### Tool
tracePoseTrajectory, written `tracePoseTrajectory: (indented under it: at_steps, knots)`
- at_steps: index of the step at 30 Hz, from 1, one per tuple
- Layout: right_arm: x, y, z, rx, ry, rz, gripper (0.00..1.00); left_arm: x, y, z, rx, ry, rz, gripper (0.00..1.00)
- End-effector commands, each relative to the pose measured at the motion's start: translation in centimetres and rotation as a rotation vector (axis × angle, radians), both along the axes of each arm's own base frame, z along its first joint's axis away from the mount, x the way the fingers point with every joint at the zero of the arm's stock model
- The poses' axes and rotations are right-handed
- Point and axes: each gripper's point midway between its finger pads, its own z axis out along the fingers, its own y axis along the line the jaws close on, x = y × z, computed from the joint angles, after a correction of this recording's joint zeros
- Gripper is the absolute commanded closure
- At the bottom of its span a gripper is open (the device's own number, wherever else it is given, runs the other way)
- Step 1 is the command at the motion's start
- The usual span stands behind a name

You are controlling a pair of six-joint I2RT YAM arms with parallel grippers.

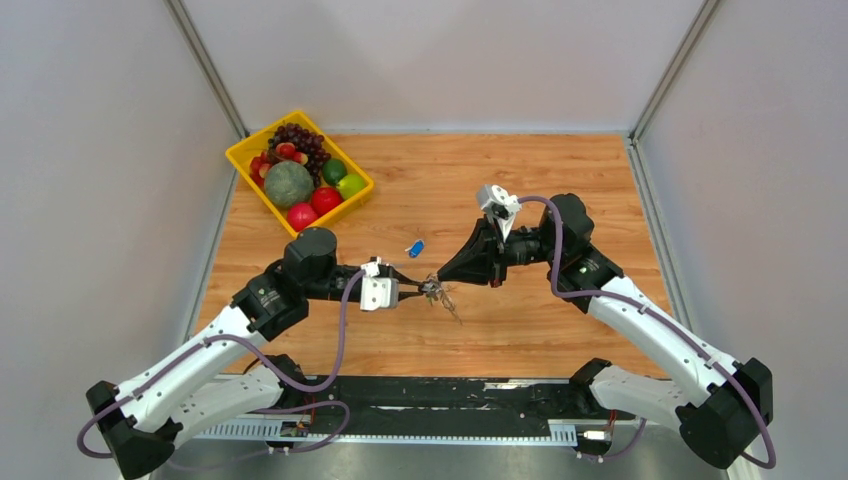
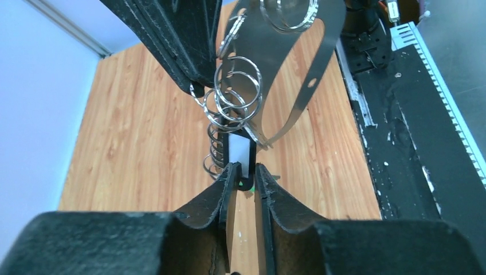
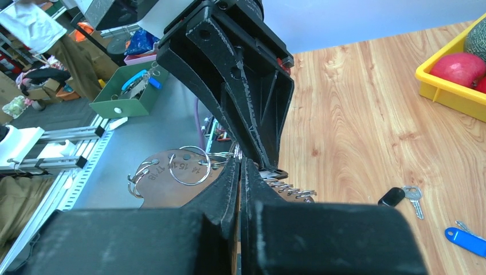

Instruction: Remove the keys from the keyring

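Observation:
My left gripper [image 2: 245, 172] [image 1: 412, 293] is slightly open at a black-framed white plastic tag [image 2: 239, 153]. The tag hangs from a stack of thin split rings, the keyring [image 2: 236, 87], which threads a curved, numbered metal plate [image 2: 298, 63] [image 3: 163, 180]. My right gripper [image 3: 239, 162] [image 1: 440, 281] faces it from the other side, jaws closed on one of the rings [image 3: 226, 157]. The bundle [image 1: 446, 298] hangs between both grippers above the table. One key with a black head [image 3: 401, 196] lies loose on the wood. No fanned bunch of keys shows.
A blue tag [image 1: 415, 247] [image 3: 464, 240] lies on the table behind the grippers. A yellow basket [image 1: 243, 160] [image 3: 453, 94] of fruit stands at the back left. A black rail [image 2: 412, 143] runs along the table's near edge.

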Motion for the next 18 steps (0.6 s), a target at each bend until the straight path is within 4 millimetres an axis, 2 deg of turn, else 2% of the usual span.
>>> tracePoseTrajectory:
  at_steps: [1,2,3,5,7,18]
  knots:
    - [-0.31,-0.09,2.81,0.065,-0.074,0.024,1.0,0.33,-0.13,1.6,-0.061,-0.049,0.014,0.61]
    - [-0.32,-0.09,2.84,0.066,-0.074,0.024,1.0,0.28,-0.13,1.61,-0.065,-0.049,0.013,0.53]
    - [-0.31,-0.09,2.9,0.067,-0.077,0.024,1.0,0.23,-0.14,1.69,-0.073,-0.052,0.011,0.39]
    - [-0.27,-0.05,3.0,0.068,-0.075,0.024,1.0,0.17,-0.1,1.74,-0.085,-0.056,0.014,0.29]
    - [-0.23,-0.02,3.08,0.07,-0.075,0.025,1.0,0.23,-0.02,1.84,-0.095,-0.068,0.02,0.29]
    - [-0.37,0.09,3.47,0.093,-0.058,0.039,1.0,1.05,-0.77,1.55,-0.095,-0.033,0.038,0.45]
